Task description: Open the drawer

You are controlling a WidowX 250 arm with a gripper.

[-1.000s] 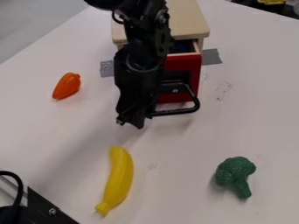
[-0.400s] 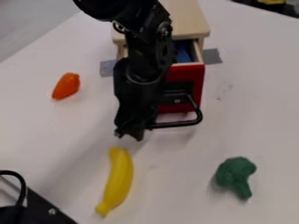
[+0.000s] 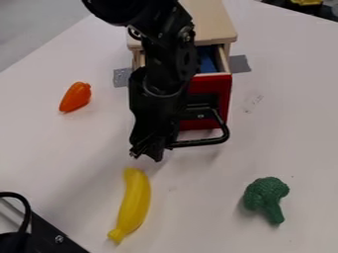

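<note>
The black gripper (image 3: 147, 152) hangs at the left end of the drawer's black handle (image 3: 206, 142), low over the table and just above the banana's upper end. Behind it is the drawer (image 3: 214, 91), with a red front. It stands partly out of its light wooden cabinet (image 3: 214, 22), and something blue (image 3: 206, 60) shows inside. The arm covers the left part of the drawer front and the handle's left end, so the contact there is hidden.
A yellow banana (image 3: 135, 201) lies in front of the gripper, a green broccoli (image 3: 266, 197) at the lower right, and an orange toy vegetable (image 3: 76, 97) to the left. Grey tape (image 3: 239, 63) lies beside the cabinet. Black hardware (image 3: 49, 234) occupies the lower left corner.
The drawer has slid farther out toward the camera, showing more of its blue inside. The gripper has moved the same way, closer to the banana. The loose toys have stayed put.
</note>
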